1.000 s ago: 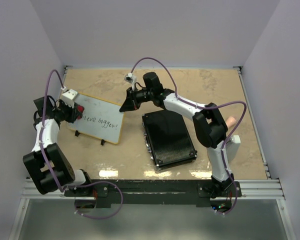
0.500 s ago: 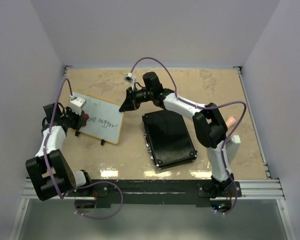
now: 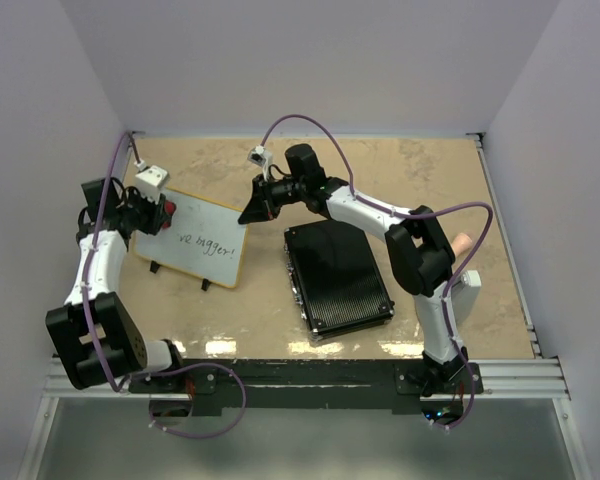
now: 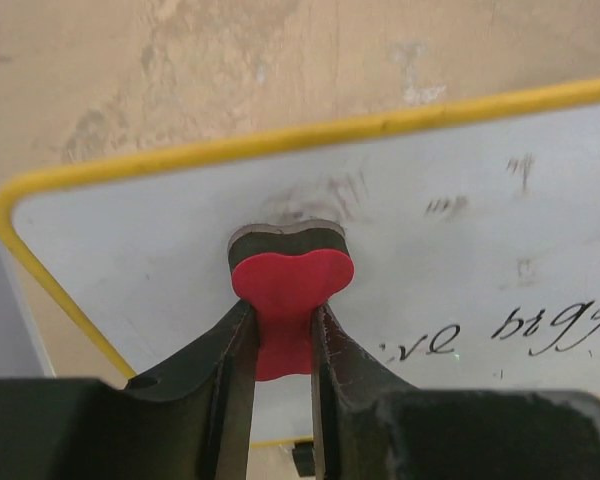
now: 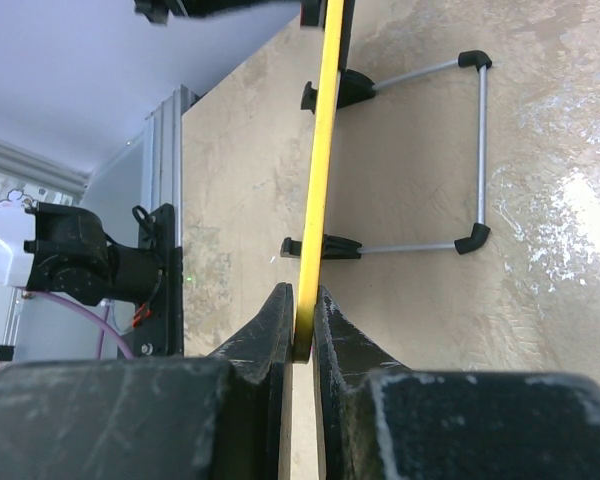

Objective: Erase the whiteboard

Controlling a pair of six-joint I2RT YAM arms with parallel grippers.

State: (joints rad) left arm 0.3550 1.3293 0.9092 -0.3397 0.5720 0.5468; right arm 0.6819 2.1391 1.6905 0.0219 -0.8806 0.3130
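Pale lilac walls close in on three sides of a beige, marble-patterned worktop, where two white-and-black robot arms work on a small white rectangular whiteboard with a thin yellow-tan frame, which stands tilted on little black feet. The left claw, reaching in at the whiteboard's upper left corner, is clamped on the stem of a red heart-shaped eraser with a dark felt face, and that felt is pressed flat against the white writing surface just inside the frame. Faint grey smudges show on the board around the eraser, and a line of black handwriting runs across the board's lower part, toward its right side. The right claw is closed on the whiteboard's right edge near the top corner, its two dark fingers pinching the thin frame from front and back. Behind the whiteboard, a bent grey wire stand with black end caps rests on the worktop. A black ribbed rectangular case lies flat just to the right of the whiteboard, not touching it.
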